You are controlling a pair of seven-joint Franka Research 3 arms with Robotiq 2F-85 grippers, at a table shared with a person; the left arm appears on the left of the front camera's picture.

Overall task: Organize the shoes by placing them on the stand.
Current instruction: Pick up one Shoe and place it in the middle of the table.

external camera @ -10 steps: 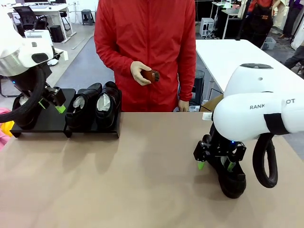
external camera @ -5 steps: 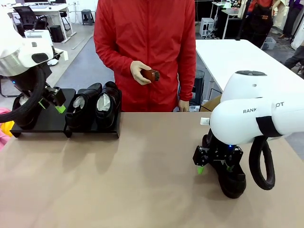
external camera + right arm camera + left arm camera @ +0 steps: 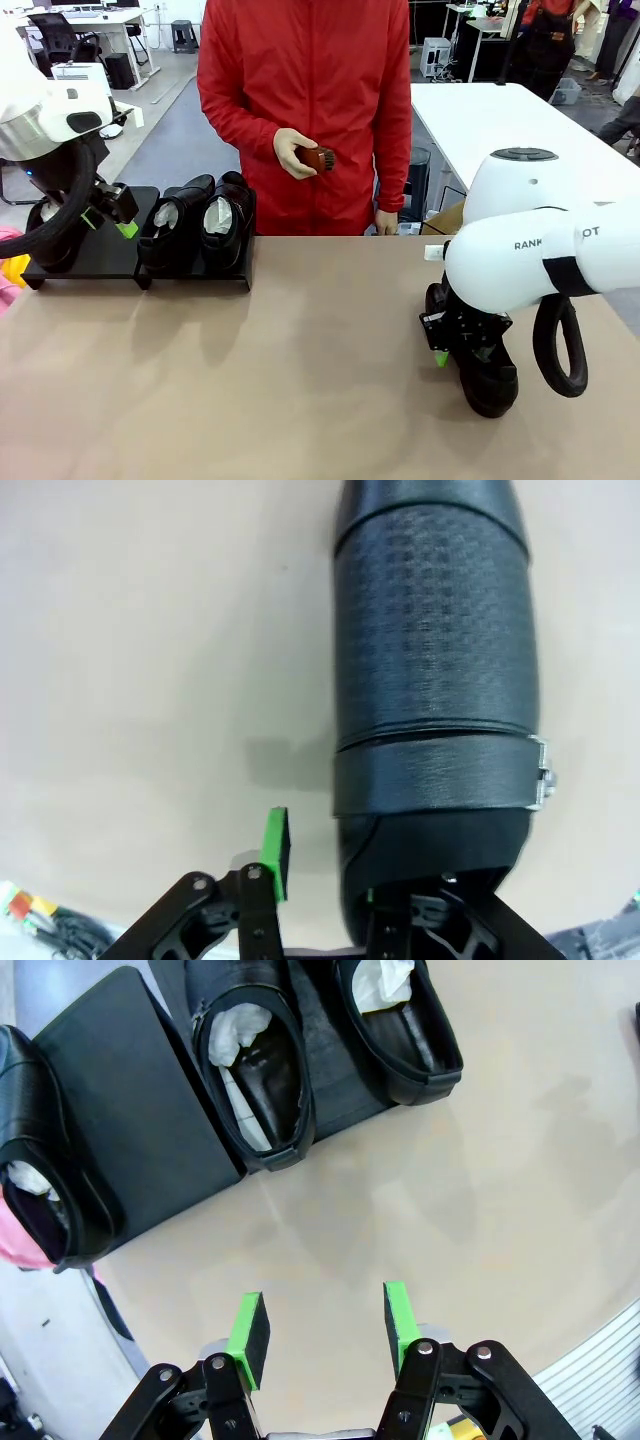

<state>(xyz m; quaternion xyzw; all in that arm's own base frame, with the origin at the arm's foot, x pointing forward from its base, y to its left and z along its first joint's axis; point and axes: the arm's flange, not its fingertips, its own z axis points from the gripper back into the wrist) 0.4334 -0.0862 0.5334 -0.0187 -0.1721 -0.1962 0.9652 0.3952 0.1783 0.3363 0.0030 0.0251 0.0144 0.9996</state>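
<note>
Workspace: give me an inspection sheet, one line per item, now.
Surface: tan table, bare in the middle.
Job's things: three shoes on the stand: one at its left end, two side by side on the right panel. A fourth shoe lies on the table at the right.
Clutter: nothing seen on the table; a person's hand holds a small brown brush.
Grippers: left gripper open and empty near the stand; right gripper down on the fourth shoe, one finger inside it, grip not confirmed.
Cables: black hoses looped at both wrists.
Surroundings: white tables and office chairs behind.
</note>
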